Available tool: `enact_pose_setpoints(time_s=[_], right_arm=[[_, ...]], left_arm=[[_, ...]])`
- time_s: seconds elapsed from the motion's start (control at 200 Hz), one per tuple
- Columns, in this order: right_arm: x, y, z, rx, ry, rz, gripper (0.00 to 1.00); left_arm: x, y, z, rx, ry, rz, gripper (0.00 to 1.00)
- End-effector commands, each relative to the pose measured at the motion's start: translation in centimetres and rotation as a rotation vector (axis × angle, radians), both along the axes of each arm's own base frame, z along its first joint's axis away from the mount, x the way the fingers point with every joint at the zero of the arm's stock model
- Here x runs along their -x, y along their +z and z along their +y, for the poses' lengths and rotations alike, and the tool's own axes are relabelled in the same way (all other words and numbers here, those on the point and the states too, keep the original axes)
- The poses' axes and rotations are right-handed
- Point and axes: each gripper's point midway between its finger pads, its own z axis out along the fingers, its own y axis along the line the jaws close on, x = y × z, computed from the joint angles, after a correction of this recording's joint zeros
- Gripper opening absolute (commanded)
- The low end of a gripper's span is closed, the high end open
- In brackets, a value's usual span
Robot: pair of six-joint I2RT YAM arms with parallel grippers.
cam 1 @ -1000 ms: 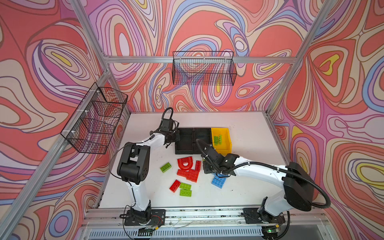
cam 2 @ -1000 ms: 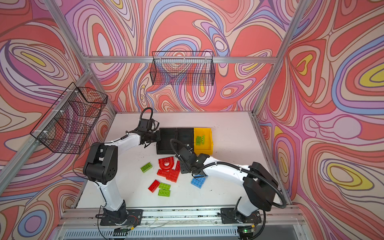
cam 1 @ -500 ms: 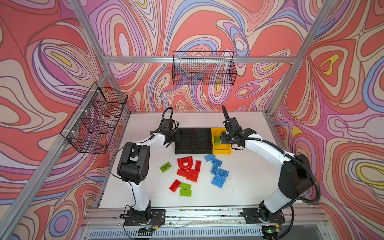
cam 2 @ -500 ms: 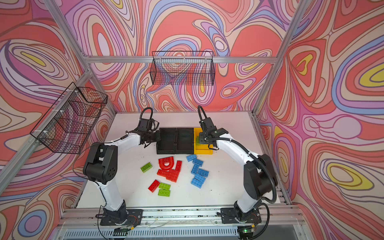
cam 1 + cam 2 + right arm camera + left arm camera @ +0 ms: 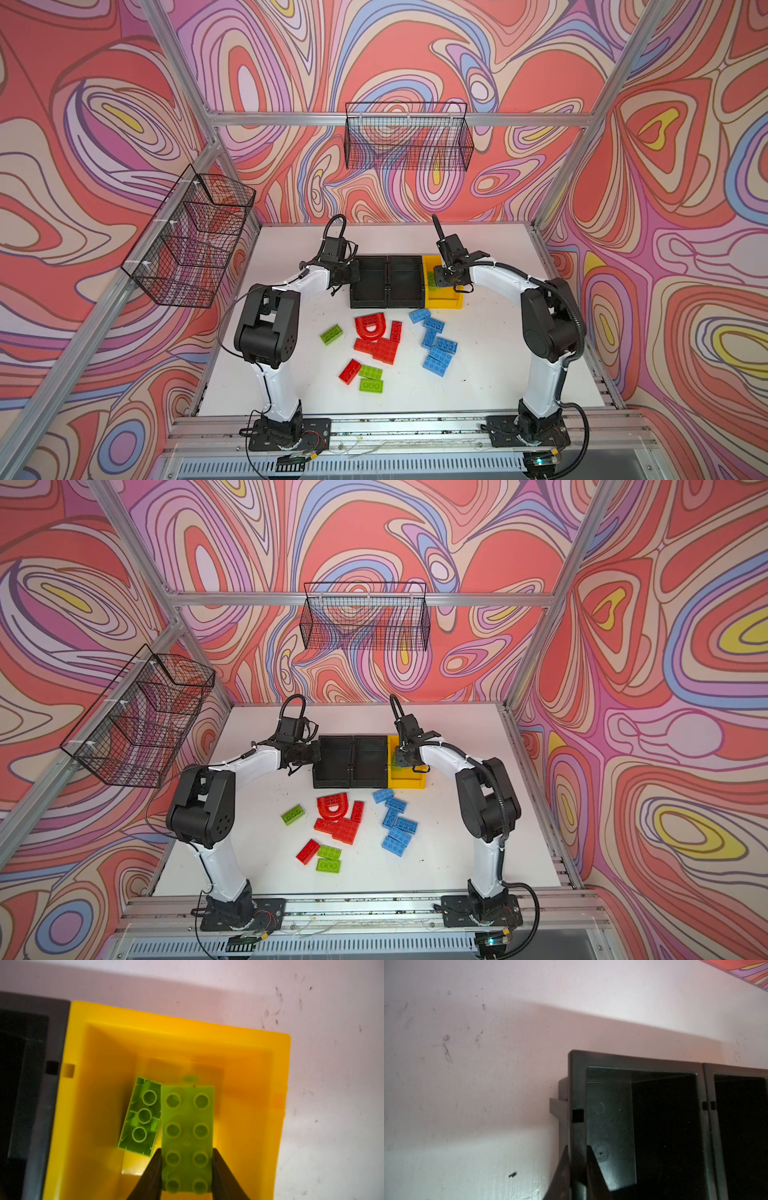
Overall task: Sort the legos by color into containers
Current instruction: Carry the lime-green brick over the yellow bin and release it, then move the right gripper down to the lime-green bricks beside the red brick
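- The right pincer (image 5: 187,1153) pinches a green brick (image 5: 188,1126) by its long sides, studs up, over the inside of the yellow bin (image 5: 176,1016). How high it is above the floor of the bin is not clear.
- A second green brick (image 5: 141,1118) lies underside up in this bin, just beside the held one and slightly turned. If the held brick is let go here, it may land on that edge and rest tilted.
- The brick may also stick to one finger when the pincer spreads, and be dragged out.
- The left pincer (image 5: 577,1149) is pressed together on the outer wall of the left black bin (image 5: 610,1115). A pull from this arm would probably shift the whole joined row.
- The left black bin and the middle black bin (image 5: 406,278) look empty in both top views.
- Red bricks (image 5: 376,345), blue bricks (image 5: 436,345) and loose green bricks (image 5: 370,378) lie on the bench (image 5: 498,353), so most of the sorting is not yet done.
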Motion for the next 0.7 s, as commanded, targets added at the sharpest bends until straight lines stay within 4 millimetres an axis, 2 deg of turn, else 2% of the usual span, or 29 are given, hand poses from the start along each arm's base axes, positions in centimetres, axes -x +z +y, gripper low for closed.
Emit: enact_pose_setpoints(time_s=[0.0,0.17,0.436,0.501,0.511,0.536,0.656,0.696], right_arm=[[-1.5,1.4,0.7,-0.026,0.007,-0.051,0.48],[-1.4,2.5,0.7,-0.038,0.008,-0.073,0.59],[-0.4,7.5,1.2,-0.102,0.044,-0.149,0.59],[0.5,8.3,2.1,-0.136,0.073,-0.155,0.59],[0.8,9.2,2.2,-0.147,0.078,-0.172,0.59],[1.3,9.8,2.6,-0.161,0.088,-0.182,0.59],[4.6,10.2,5.4,-0.181,0.161,-0.179,0.59],[6.0,10.0,7.0,-0.196,0.202,-0.169,0.59]], left_arm=[[0.0,0.7,-0.2,0.017,-0.003,0.001,0.04],[0.1,0.7,-0.3,0.02,-0.005,0.003,0.04],[0.1,0.7,-0.2,0.016,-0.004,0.002,0.04],[0.1,0.7,-0.1,0.012,-0.002,0.001,0.04],[0.1,0.7,-0.1,0.011,-0.002,0.0,0.04],[0.1,0.7,0.0,0.009,-0.001,0.0,0.04],[0.1,0.6,0.0,0.004,0.001,0.003,0.04],[0.2,0.6,0.0,0.004,0.002,0.003,0.04]])
